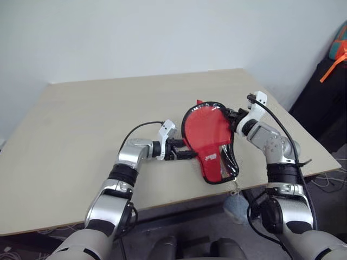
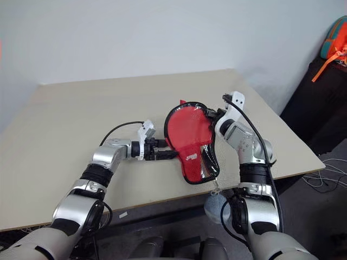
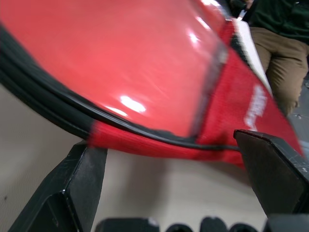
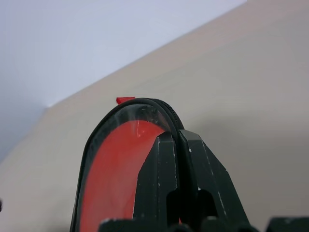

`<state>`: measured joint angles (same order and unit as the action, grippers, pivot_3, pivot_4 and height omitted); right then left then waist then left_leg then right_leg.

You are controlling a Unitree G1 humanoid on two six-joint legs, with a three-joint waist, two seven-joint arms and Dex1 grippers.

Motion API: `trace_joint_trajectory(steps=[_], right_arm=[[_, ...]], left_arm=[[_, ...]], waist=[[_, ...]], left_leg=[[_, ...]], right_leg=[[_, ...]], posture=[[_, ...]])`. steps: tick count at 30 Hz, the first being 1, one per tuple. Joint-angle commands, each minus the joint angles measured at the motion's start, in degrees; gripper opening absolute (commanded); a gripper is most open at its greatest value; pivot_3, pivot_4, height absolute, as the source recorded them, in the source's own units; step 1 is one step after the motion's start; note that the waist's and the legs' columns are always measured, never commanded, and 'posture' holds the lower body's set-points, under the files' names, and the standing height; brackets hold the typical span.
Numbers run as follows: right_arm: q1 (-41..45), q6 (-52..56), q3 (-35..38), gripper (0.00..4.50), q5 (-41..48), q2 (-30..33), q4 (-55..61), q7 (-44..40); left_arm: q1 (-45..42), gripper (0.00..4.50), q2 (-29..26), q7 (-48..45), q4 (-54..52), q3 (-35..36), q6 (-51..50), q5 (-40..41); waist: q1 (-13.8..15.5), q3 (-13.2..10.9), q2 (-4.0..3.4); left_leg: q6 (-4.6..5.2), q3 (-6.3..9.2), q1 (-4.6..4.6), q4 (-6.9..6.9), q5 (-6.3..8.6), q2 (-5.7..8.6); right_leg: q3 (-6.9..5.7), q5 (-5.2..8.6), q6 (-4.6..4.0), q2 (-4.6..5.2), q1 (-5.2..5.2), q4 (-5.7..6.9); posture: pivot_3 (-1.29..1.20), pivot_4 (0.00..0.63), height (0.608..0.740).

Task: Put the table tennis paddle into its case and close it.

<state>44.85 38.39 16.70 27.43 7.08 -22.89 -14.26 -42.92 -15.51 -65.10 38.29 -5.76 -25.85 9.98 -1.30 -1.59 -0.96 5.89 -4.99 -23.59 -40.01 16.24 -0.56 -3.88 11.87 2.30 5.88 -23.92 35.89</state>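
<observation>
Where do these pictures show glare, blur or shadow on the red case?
Left wrist view: white glare spots on the case clear panel, and its logo end looks blurred. Right wrist view: a soft shadow falls on the table beside the case, whose rim sits between the shut right end effector. Head views: even light, faint glints on the panel.

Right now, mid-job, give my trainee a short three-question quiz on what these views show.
1. True or false: the left gripper is clamped on the case.
2. Which gripper pinches the case's black-piped edge? A) left B) right C) neither
3. Fill in: the case is lifted and tilted over the ______.

Key: 1. False: its fingers stand wide apart on either side of the case's edge. 2. B: the right gripper is shut on the rim. 3. Table.
</observation>
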Motion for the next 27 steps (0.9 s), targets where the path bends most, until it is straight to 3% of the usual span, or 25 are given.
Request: trace_joint_trajectory(steps=[1,9,17,24,25,27], right_arm=[[5.2,-5.8,3.9,0.02,1.8,-1.1,-2.1,2.7],[9.6,-8.9,3.0,0.02,0.5,-2.9,-11.2,2.2],[1.2,0.8,-9.8,0.02,-5.9,-4.5,-15.3,-7.2],[-2.7,2.5,-11.1,0.02,-7.8,-4.0,-11.5,-6.0],[-3.0,2.2,-11.4,0.49,-8.0,-3.9,-11.1,-6.1],[-3.6,1.9,-11.5,1.00,-8.4,-3.9,-10.2,-5.8]], left_arm=[[0.4,4.50,-0.2,-0.5,-4.1,0.4,-0.9,1.7],[2.3,4.50,-0.3,0.0,-7.1,0.3,-2.4,2.0],[3.6,4.50,-0.7,0.4,-9.2,-0.5,-2.5,1.9],[3.6,4.50,-0.9,0.2,-9.1,-1.3,-2.1,1.8],[3.5,4.50,-0.8,0.2,-9.1,-1.4,-2.1,1.9],[3.2,4.50,-0.7,0.2,-8.9,-1.7,-2.1,1.9]], waist=[[-0.2,0.0,-0.02],[-1.6,-0.1,-0.10],[-1.8,0.0,-0.04],[-1.7,0.0,-0.05],[-1.6,0.0,-0.04],[-1.6,0.0,-0.04]], left_leg=[[-0.01,-0.03,0.00,0.00,0.00,0.00],[-0.04,-0.32,0.02,0.09,-0.17,-0.04],[-0.12,-0.52,0.22,0.30,-0.22,-0.18],[-0.14,-0.63,0.10,0.37,-0.24,-0.08],[-0.13,-0.65,0.10,0.38,-0.24,-0.07],[-0.14,-0.63,0.10,0.37,-0.24,-0.08]], right_leg=[[0.02,-0.01,0.01,-0.01,-0.01,0.01],[0.25,-0.20,0.10,-0.02,-0.14,0.02],[0.44,-0.28,0.04,-0.15,-0.17,0.02],[0.58,-0.29,0.04,-0.11,-0.33,-0.03],[0.60,-0.29,0.04,-0.10,-0.33,-0.04],[0.58,-0.29,0.05,-0.11,-0.33,-0.04]], posture=[[0.00,0.000,0.740],[0.00,0.000,0.740],[0.00,0.000,0.740],[0.00,0.000,0.740],[0.00,0.000,0.740],[0.00,0.000,0.740]])
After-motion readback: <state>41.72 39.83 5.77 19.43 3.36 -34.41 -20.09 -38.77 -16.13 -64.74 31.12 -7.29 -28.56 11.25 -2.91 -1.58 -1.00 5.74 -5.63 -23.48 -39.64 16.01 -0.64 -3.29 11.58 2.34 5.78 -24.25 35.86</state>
